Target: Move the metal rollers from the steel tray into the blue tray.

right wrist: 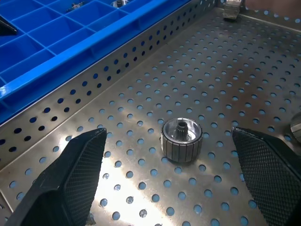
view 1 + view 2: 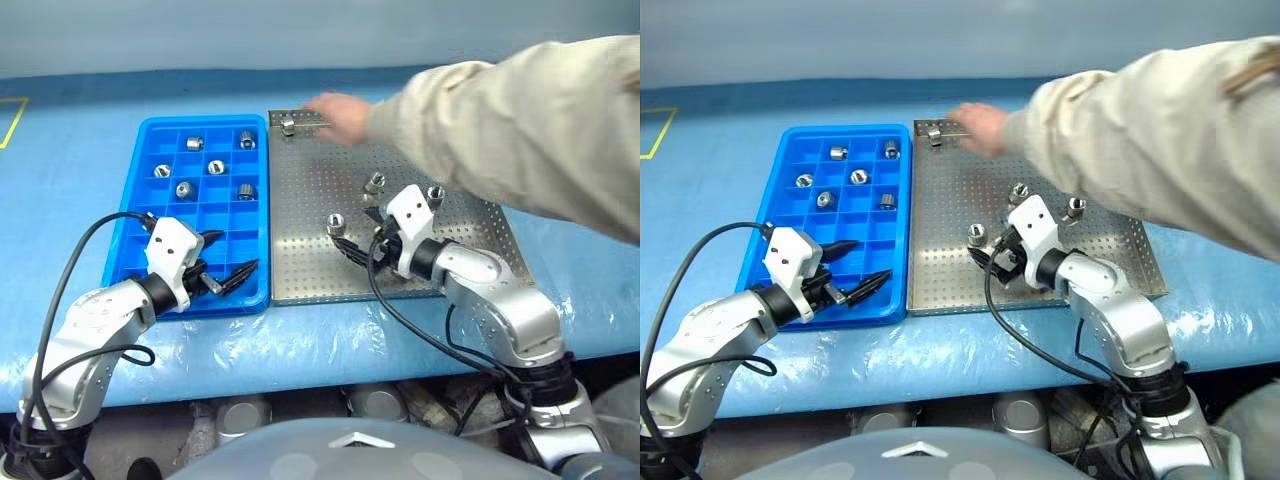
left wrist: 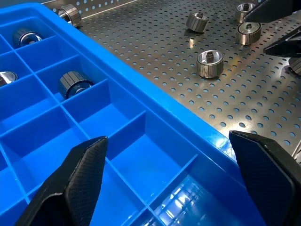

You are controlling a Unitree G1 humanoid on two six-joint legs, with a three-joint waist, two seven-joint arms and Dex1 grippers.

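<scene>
biggest risk: the person's hand (image 2: 338, 116) at the far edge of the perforated square steel tray (image 2: 470, 235) could meet the right gripper (image 1: 176, 181), wide open and empty around one small shiny metal roller (image 1: 182, 139). left gripper (image 3: 174, 181) gapes empty over the bright blue plastic compartment tray's (image 2: 135, 205) near corner. count: six rollers on steel, six in blue.
</scene>
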